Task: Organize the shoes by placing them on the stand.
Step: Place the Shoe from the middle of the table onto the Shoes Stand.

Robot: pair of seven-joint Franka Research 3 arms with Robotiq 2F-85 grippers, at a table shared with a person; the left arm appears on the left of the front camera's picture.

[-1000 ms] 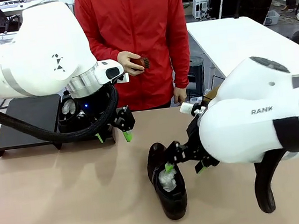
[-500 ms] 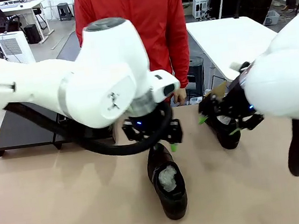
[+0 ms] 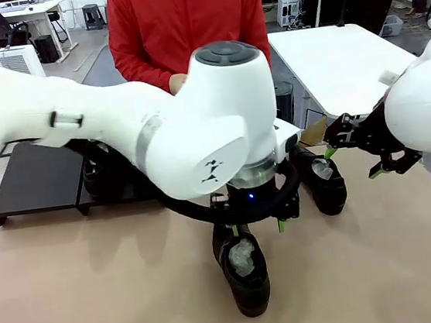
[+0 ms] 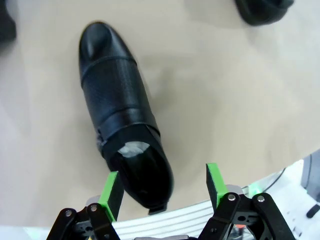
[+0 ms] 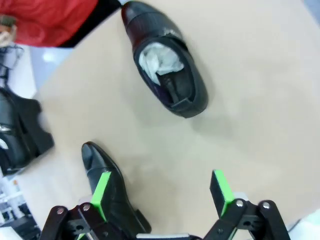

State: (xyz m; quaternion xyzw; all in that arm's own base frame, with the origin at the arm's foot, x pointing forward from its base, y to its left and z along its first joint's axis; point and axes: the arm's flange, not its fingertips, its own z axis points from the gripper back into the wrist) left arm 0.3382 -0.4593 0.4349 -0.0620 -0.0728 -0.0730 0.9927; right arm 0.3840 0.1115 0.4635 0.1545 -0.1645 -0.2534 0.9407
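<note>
Left hand (image 4: 162, 187), spread wide and empty, should straddle the black dress shoe (image 4: 117, 100) squarely at its heel before closing

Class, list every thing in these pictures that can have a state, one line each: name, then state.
near shoe, upright on the table, paper-stuffed, off the stand.
far shoe, upright on the table, paper-stuffed, off the stand.
stand, level, neither of these shoes on it.
left claw, open, above the near shoe's heel.
right claw, open, holding nothing.
</note>
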